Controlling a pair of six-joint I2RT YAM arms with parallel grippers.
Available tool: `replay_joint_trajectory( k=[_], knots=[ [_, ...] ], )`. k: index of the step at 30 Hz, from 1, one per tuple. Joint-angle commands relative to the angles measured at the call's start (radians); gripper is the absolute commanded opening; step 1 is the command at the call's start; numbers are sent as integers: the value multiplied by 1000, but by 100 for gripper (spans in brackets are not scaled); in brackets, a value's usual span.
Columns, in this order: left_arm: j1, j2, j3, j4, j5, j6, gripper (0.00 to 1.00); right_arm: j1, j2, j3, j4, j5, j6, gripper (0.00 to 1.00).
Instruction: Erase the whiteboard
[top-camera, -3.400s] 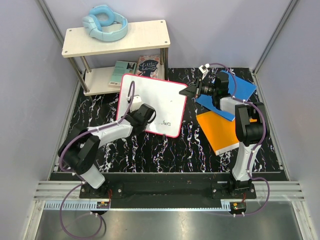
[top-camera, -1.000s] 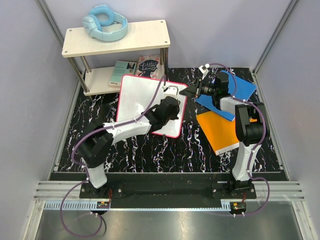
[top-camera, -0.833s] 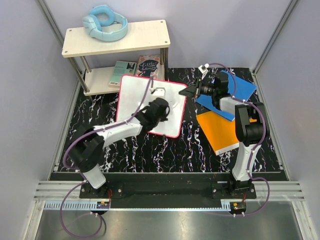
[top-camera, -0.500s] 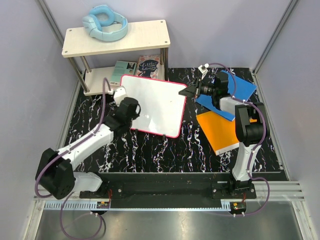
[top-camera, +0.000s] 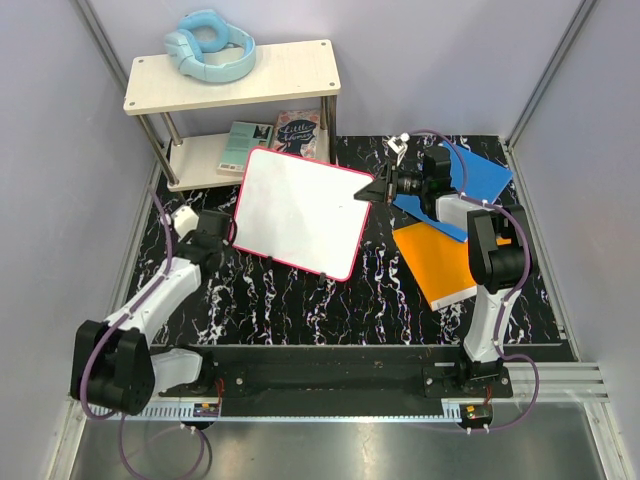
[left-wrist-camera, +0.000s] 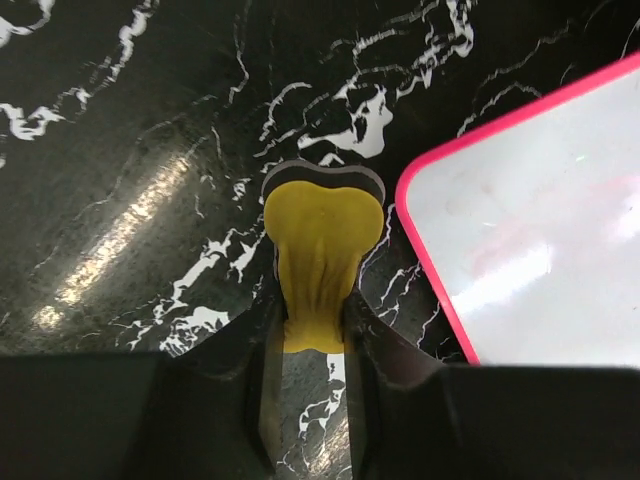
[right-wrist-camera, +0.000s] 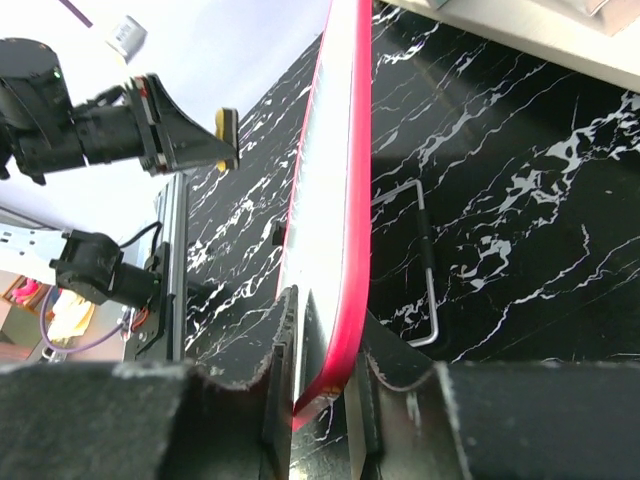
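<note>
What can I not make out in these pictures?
- Top view: the title of the teal book on the lower shelf is too small to read.
- Left wrist view: the frame edge cuts off most of the whiteboard.
- Right wrist view: the whiteboard is edge-on, so its face is hidden; whether the right gripper presses it is unclear.

Black, white-veined worktop (top-camera: 300, 300): bears a blue book (top-camera: 488, 175) and an orange book (top-camera: 438, 265) to the right of the right fingers (right-wrist-camera: 283, 380), shelf stand (top-camera: 290, 75) beyond left fingers (left-wrist-camera: 250, 390).
</note>
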Motion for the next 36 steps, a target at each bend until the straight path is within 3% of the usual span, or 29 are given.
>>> replay_joint_trajectory(
  k=[1,2,5,6,8,9,11,12,16,26,31,36],
  knots=[
    [53,-64,-2,0,-55,-29,29,23,-32,22,-14,-59,-47,29],
    [61,-62,-2,-4,-52,-24,36,21,-32,28,-25,-64,-53,29],
    [93,-53,-7,-6,-41,-12,41,21,-29,39,-60,-73,-79,32],
    [101,-48,-9,-6,-38,-12,51,21,-32,41,-71,-75,-88,33],
    [125,-39,-15,-3,-21,-7,57,21,-32,50,-111,-73,-117,36],
    [132,-28,-16,-3,-18,-6,70,20,-35,51,-126,-70,-130,38],
    [145,-16,-15,-3,-4,8,77,20,-36,63,-186,-50,-171,42],
    [153,-2,-13,-3,-1,11,86,20,-42,68,-206,-38,-186,44],
    [168,42,8,2,22,51,99,20,-55,76,-275,0,-245,50],
    [178,104,54,103,108,165,99,18,-116,65,-341,59,-308,70],
    [191,81,44,163,86,142,99,16,-142,70,-410,111,-352,78],
    [201,35,54,174,155,201,99,7,-184,74,-497,184,-388,87]
  ],
)
